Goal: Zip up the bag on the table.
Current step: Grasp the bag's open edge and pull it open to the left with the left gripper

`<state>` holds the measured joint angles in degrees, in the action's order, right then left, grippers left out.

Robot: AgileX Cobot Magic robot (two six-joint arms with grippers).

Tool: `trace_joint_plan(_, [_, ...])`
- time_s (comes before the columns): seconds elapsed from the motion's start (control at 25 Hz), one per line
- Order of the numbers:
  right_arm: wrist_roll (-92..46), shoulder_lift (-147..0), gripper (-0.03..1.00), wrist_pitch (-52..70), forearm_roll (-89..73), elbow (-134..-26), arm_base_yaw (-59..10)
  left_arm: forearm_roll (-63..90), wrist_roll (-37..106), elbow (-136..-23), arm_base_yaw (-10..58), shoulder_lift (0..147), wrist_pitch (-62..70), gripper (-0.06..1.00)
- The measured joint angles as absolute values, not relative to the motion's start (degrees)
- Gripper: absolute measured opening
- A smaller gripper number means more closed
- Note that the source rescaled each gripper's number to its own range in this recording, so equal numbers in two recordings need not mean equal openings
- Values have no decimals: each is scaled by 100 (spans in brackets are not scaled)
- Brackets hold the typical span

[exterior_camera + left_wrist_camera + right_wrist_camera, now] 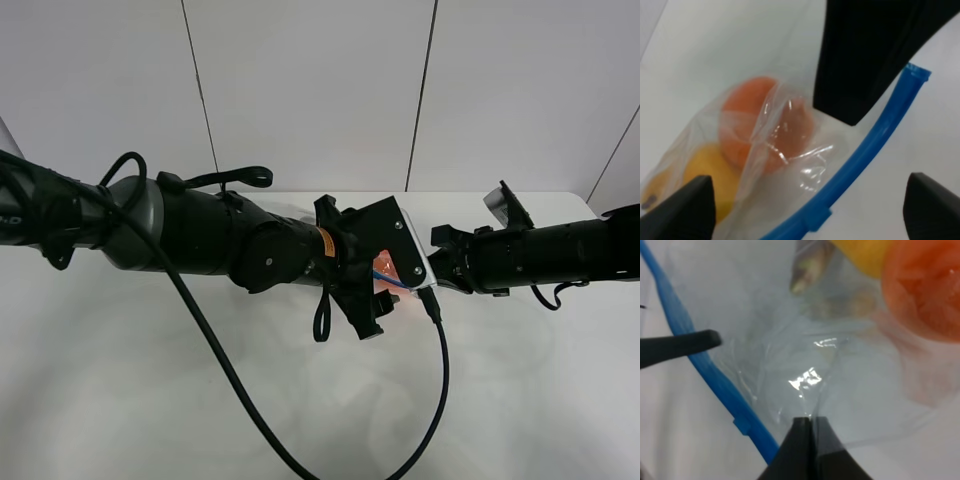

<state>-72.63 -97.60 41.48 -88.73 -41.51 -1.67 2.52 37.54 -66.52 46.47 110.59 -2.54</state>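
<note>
Bag [381, 290] lies near mid-bench, between the two arm ends. In the high view the left arm's wrist hides most of it and only a small coloured patch shows. Bench [120, 400] is white and smooth. Left arm comes in from 9 o'clock, right arm from 3 o'clock, and they meet over the bag. Black cable [440, 390] hangs off the left arm and loops across the bench toward 6 o'clock. Pale panelled wall [310, 90] at 12 o'clock.

Left gripper [809, 200]: jaws released and spread wide. One finger [685, 207] sits over the fruit side of the bag, the other over bare bench beyond the blue strip [875, 137]. Strip runs between them, apart from both as far as shows. Small tab [819, 219] juts from the strip; slider or stop, cannot tell.

Right gripper [808, 426]: jaws clenched flat together. The clear film puckers to a crease right at their tips, so they are grasping the bag's film just inside the strip. The left wrist view shows this gripper as a dark wedge, tip just beside the strip on the fruit side.

Contents: orange [765, 125] presses against the film, with the yellow pear [705, 175] touching it. Dull greenish stem [807, 272] sits beside the pear, too blurred to identify.

Whether the strip is sealed, cannot tell.
</note>
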Motion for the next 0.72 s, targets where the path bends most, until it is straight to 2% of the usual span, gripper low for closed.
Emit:
trace_joint_plan(0.2, [-7238, -9760, 0, 4221, -8929, -4151, -167, 252, 3822, -6652, 4647, 11059, -254, 89])
trace_joint_plan(0.36, [-7238, -9760, 0, 4221, -8929, -4151, -167, 252, 3964, -6652, 4647, 11059, -257, 76])
trace_joint_plan(0.56, [-7233, -9760, 0, 4221, -8906, -4151, -167, 247, 4042, -6652, 4647, 11059, -257, 71])
trace_joint_plan(0.72, [-7233, -9760, 0, 4221, -8894, -4151, -167, 247, 4063, -6652, 4647, 11059, -257, 59])
